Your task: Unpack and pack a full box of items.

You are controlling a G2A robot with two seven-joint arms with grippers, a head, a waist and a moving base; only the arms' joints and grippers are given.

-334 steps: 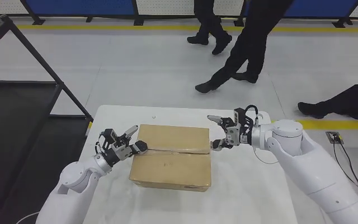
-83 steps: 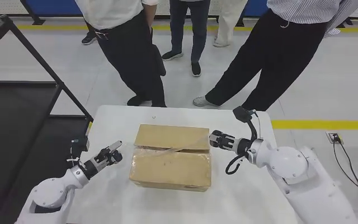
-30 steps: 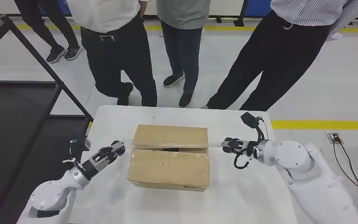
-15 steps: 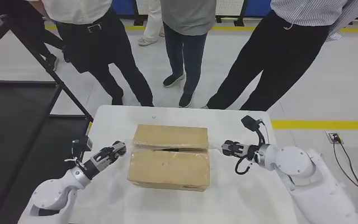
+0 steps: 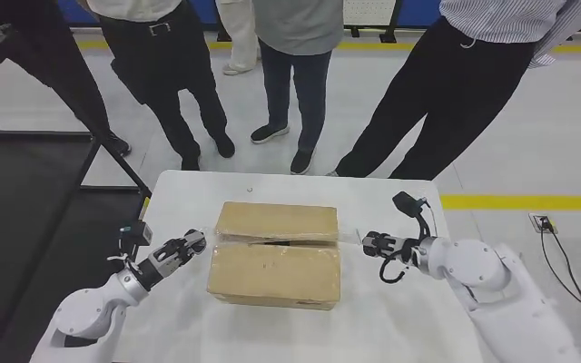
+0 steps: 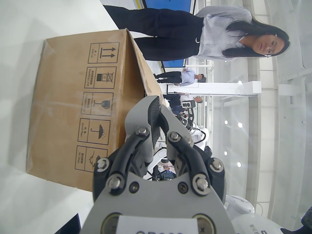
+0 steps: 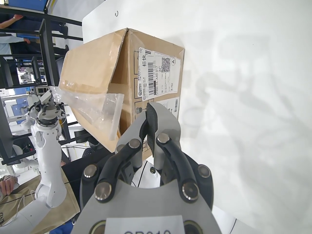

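A brown cardboard box [image 5: 275, 272] stands mid-table with its top flaps down and a narrow gap along the seam. A clear tape strip [image 5: 281, 237] lies loosely across that seam. In the right wrist view the tape strip [image 7: 97, 108] runs from my left gripper [image 7: 48, 96] to a free end beside the box's labelled side [image 7: 156, 74]. My left gripper [image 5: 192, 240] is at the box's left end, shut on the strip. At the box's right end my right gripper [image 5: 367, 243] is shut, a little clear of the cardboard. Its pads [image 7: 150, 120] show nothing between them.
The white table [image 5: 399, 318] has free room in front of the box and to its right. A black rack [image 5: 54, 181] stands beyond the left edge. Several people [image 5: 290, 73] stand close to the far edge.
My right gripper has drawn slightly away from the box's right end. The left gripper has hardly moved, and the tape still spans the seam.
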